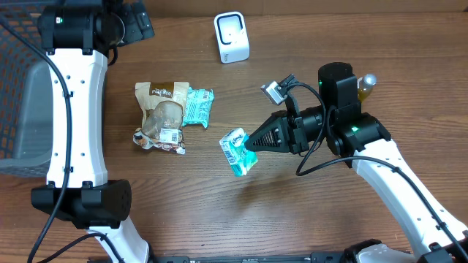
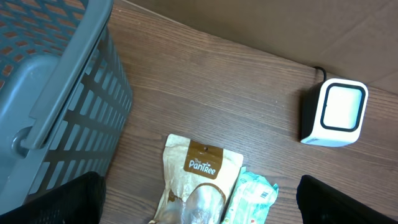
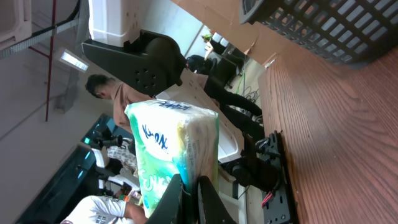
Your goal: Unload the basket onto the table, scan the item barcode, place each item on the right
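Observation:
My right gripper [image 1: 249, 142] is shut on the edge of a green and white tissue pack [image 1: 237, 150], held high above the table centre. In the right wrist view the pack [image 3: 174, 143] stands up from the pinched fingers [image 3: 205, 202]. The white barcode scanner [image 1: 232, 36] stands at the back of the table, well apart from the pack, and the left wrist view shows the scanner [image 2: 334, 114] with its window facing out. My left gripper [image 2: 202, 208] hangs open high behind a PanTree snack bag [image 2: 200, 180], holding nothing.
A teal wipes pack [image 1: 196, 107] lies against the snack bag [image 1: 162, 117]. A grey basket [image 1: 22, 95] fills the left edge. A small yellow bottle [image 1: 365, 86] stands behind my right arm.

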{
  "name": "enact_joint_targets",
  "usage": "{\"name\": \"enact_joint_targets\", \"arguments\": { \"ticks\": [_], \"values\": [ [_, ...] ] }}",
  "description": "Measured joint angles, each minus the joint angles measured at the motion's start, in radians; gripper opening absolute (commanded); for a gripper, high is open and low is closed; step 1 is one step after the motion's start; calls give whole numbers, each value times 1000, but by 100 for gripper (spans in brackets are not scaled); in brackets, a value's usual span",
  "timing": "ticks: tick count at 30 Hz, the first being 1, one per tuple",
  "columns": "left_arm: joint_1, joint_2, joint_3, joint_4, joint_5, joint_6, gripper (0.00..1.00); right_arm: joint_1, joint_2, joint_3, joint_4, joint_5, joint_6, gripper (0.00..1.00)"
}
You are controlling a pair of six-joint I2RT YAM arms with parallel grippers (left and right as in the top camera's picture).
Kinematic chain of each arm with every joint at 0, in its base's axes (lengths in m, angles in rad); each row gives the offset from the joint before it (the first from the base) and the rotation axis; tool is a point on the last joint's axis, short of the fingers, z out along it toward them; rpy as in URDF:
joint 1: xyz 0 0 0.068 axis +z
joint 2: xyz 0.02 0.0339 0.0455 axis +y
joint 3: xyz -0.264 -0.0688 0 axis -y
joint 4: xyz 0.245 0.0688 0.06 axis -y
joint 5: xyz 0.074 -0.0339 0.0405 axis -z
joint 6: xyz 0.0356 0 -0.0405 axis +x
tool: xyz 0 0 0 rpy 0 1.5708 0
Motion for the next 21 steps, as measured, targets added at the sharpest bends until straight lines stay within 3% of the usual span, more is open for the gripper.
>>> {"name": "enact_joint_targets", "arguments": {
  "ticks": [21],
  "values": [
    [0,0,0,0,0,0,100,0,0,0,-19,0,0,4]
  ]
}}
